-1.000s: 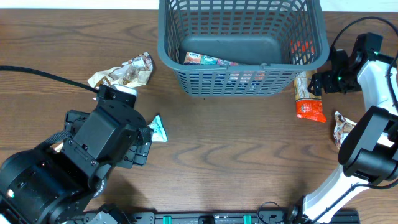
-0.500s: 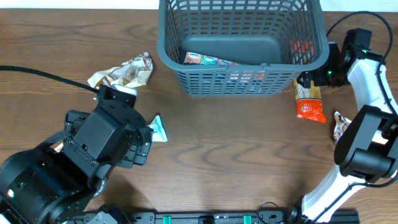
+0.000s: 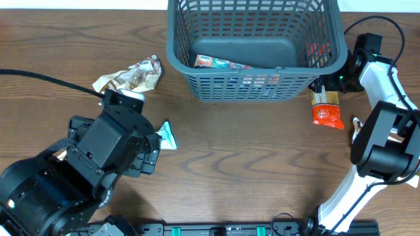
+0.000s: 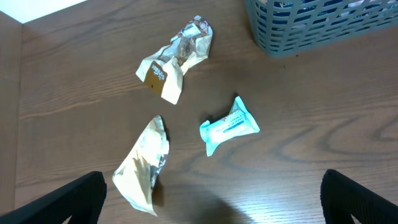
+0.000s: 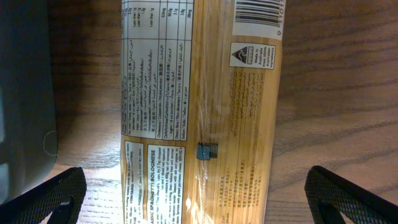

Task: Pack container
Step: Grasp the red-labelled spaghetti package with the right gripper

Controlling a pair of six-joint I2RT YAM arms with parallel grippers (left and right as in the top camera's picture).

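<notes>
Overhead view: over the last second the right gripper (image 3: 330,83) has travelled leftward toward the container (image 3: 197,82). It now hangs directly above the upper end of the spaghetti packet (image 3: 326,105), which lies flat on the table just beside the container's right front corner. The right wrist view confirms alignment: the packet runs lengthwise between the two fingertips, the jaws are spread fully with nothing gripped, and the container wall shows at the left edge. The left gripper (image 4: 211,199) has not moved. Its jaws are likewise released and empty, hovering over the teal sachet (image 4: 229,126), the beige pouch (image 4: 144,168) and the crumpled wrapper (image 4: 177,59).

Container position: top centre of the table, upright, unchanged, already holding a few packets (image 3: 220,63) along its near wall.

Consequence for the task: the right arm appears to be at the approach stage for picking the spaghetti packet. Next action, as judged: descend, close across the packet's width, lift over the rim. Caution: the finger on the container side has little clearance, and contact could shift the container
</notes>
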